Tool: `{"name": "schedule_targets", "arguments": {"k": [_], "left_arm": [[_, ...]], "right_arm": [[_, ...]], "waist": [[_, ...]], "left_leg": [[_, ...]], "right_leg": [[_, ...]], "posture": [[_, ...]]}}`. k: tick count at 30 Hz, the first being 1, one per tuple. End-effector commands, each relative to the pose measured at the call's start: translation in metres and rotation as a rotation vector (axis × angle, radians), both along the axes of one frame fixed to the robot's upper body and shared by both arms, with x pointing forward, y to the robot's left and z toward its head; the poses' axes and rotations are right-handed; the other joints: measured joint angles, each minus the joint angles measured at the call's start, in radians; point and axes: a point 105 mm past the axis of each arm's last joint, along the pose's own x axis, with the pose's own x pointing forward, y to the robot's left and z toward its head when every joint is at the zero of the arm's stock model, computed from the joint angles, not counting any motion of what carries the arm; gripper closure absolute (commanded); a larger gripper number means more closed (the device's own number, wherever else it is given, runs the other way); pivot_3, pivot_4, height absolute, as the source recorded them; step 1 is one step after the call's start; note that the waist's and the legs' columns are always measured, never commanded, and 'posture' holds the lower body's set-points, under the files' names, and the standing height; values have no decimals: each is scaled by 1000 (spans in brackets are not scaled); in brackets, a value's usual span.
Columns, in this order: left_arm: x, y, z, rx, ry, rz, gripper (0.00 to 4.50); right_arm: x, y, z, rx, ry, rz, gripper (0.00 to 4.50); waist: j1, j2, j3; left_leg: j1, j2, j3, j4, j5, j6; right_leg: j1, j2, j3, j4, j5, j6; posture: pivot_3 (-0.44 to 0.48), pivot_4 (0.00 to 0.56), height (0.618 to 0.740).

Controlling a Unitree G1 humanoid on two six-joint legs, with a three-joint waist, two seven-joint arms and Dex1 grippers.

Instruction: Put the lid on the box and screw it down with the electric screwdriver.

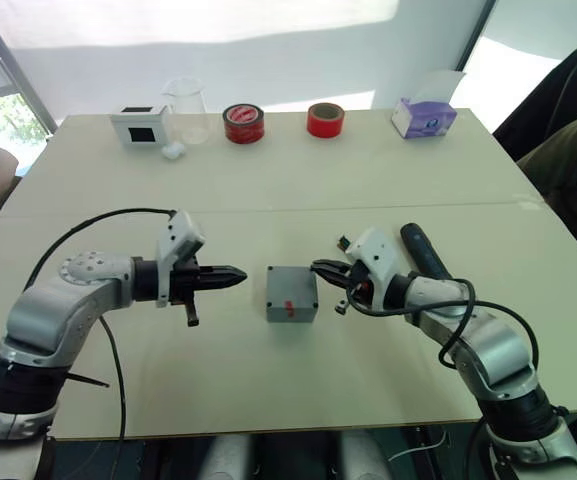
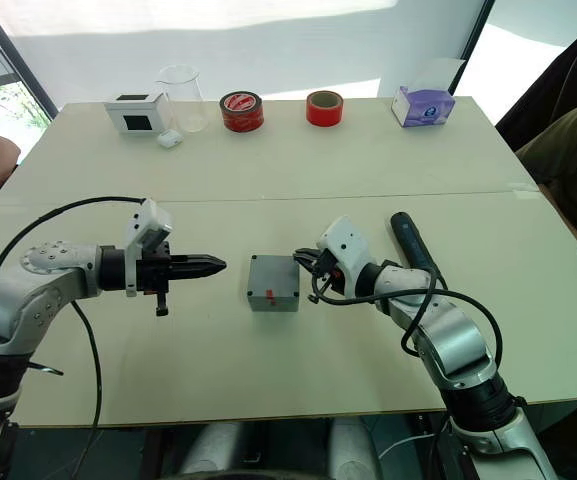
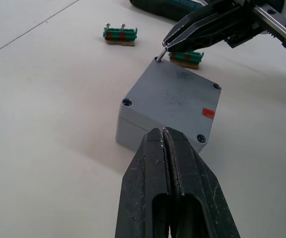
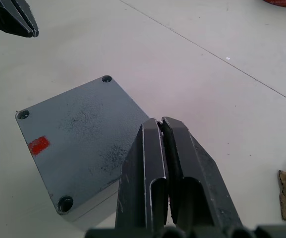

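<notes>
Sitting mid-counter: box (image 1: pixel 291 297) with the lid (image 3: pixel 175 96) on top of it, red mark on the lid's face, corner holes showing.
Left jaws: pressed fully together, holding nothing, level and pointing at the box from my left, a short gap short of it.
Right jaws: pinched together on a small screw (image 3: pixel 161 51), its tip at the lid's corner hole on my right, far side.
Screwdriver (image 1: pixel 423 250): lying flat on the counter (image 1: pixel 388 180) just beyond my right forearm, nothing gripping it.
Screw holders: two green blocks (image 3: pixel 120 34) on the counter past the box.
Far edge: white box (image 1: pixel 140 126), beaker (image 1: pixel 185 108), two red tape rolls (image 1: pixel 243 123), tissue box (image 1: pixel 423 116).
</notes>
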Motion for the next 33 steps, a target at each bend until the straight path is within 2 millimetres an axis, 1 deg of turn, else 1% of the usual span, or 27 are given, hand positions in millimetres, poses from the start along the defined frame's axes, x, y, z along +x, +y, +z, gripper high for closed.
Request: {"name": "schedule_targets", "arguments": {"k": [1, 10, 23, 24, 25, 27, 29, 30, 31, 33], "left_arm": [[-1, -3, 8, -4, -43, -30, 4500], [-1, -5, 7, -5, -45, -41, 4500], [-1, -8, 6, -18, -44, -45, 4500], [-1, -8, 6, -20, -43, -43, 4500], [-1, -8, 6, -23, -43, -38, 4500], [-1, -7, 7, -32, -43, -31, 4500], [-1, -7, 8, -36, -44, -28, 4500], [0, -7, 9, -41, -46, -23, 4500], [1, -7, 10, -52, -48, -16, 4500], [2, -8, 15, -85, -51, 0, 4500]], "right_arm": [[-2, -4, 10, 8, -38, -7, 4449], [-3, -6, 8, 3, -32, -11, 4449], [3, 0, 7, 4, -23, 6, 4449], [3, 0, 7, 4, -22, 6, 3930], [3, 0, 7, 2, -21, 8, 3796], [4, -1, 7, -1, -19, 11, 3002], [4, -2, 8, -3, -20, 13, 2019], [5, -2, 9, -3, -21, 12, 1761], [5, -3, 10, -2, -23, 11, 1188], [6, -3, 13, 2, -28, 8, 522]], "waist": [[0, 0, 0], [2, 0, 0], [1, 0, 0], [1, 0, 0], [1, 0, 0], [1, 0, 0], [1, 0, 0], [1, 0, 0], [0, 0, 0], [0, 0, 0]], "left_leg": [[0, 0, 0, 0, 0, 0], [0, 0, 0, 0, 0, 0], [0, 0, 0, 0, 0, 0], [0, 0, 0, 0, 0, 0], [0, 0, 0, 0, 0, 0], [0, 0, 0, 0, 0, 0], [0, 0, 0, 0, 0, 0], [0, 0, 0, 0, 0, 0], [0, 0, 0, 0, 0, 0], [0, 0, 0, 0, 0, 0]], "right_leg": [[0, 0, 0, 0, 0, 0], [0, 0, 0, 0, 0, 0], [0, 0, 0, 0, 0, 0], [0, 0, 0, 0, 0, 0], [0, 0, 0, 0, 0, 0], [0, 0, 0, 0, 0, 0], [0, 0, 0, 0, 0, 0], [0, 0, 0, 0, 0, 0], [0, 0, 0, 0, 0, 0], [0, 0, 0, 0, 0, 0]], "posture": [[0, 150, 740], [0, 150, 740], [0, 150, 740], [0, 150, 740], [0, 150, 740], [0, 150, 740], [0, 150, 740], [0, 150, 740], [0, 150, 740], [0, 150, 740]]}}
